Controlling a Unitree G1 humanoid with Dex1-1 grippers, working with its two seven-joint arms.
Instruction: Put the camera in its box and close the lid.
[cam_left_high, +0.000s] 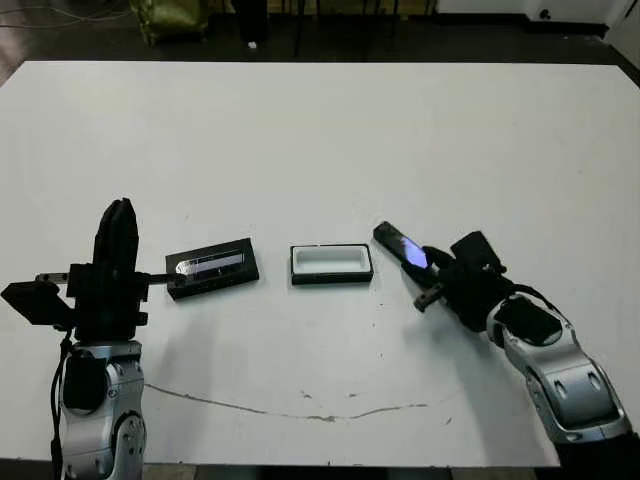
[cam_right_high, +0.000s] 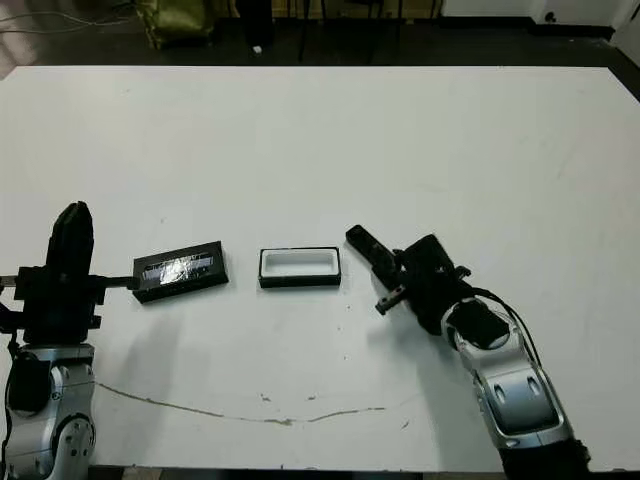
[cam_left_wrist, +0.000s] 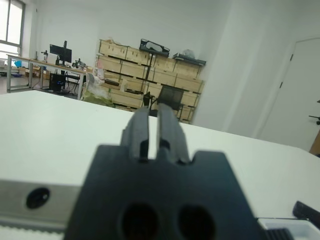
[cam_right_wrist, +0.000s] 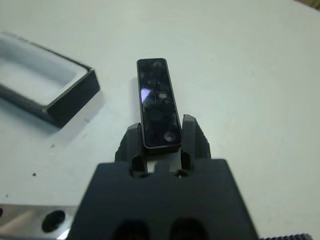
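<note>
Right fingers (cam_right_wrist: 160, 137) clamp camera (cam_right_wrist: 157, 102) just beside box (cam_left_high: 331, 264); left fingers (cam_left_wrist: 150, 132) seemingly closed, empty.

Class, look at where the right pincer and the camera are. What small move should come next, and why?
Probably lift the camera and carry it toward the robot's left, over the box. The right pincer grips it at one end, and the box lies open beside it with its white lining bare; the lid lies apart.
</note>
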